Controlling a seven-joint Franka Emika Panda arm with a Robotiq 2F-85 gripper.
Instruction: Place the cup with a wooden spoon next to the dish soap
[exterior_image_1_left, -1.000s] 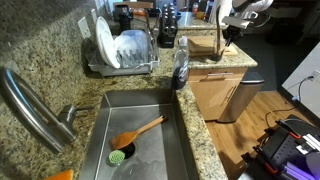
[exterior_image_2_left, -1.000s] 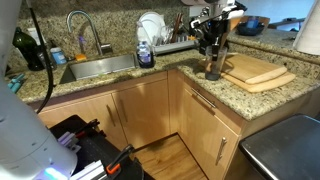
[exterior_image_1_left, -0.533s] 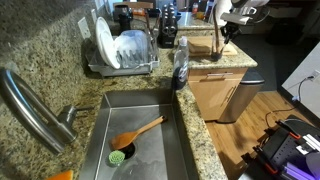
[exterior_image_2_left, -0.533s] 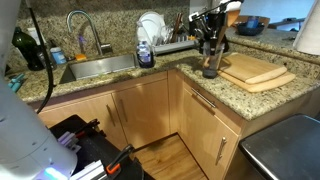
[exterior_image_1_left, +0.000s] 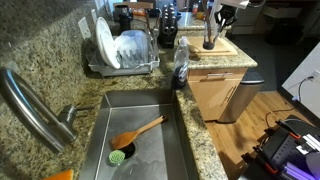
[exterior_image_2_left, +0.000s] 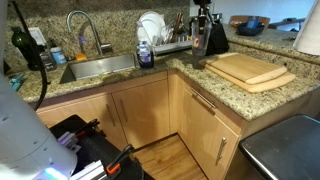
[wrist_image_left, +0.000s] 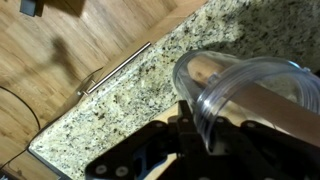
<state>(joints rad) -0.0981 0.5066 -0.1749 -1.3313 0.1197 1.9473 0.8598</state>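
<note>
In an exterior view, my gripper (exterior_image_1_left: 220, 27) is clamped on the cup (exterior_image_1_left: 208, 44) near the counter's back corner, well apart from the dish soap (exterior_image_1_left: 180, 62) at the sink's edge. In an exterior view, bare granite counter (exterior_image_2_left: 176, 68) lies between them. In the wrist view, the cup's rim hangs over the counter, in from its front edge.
</note>
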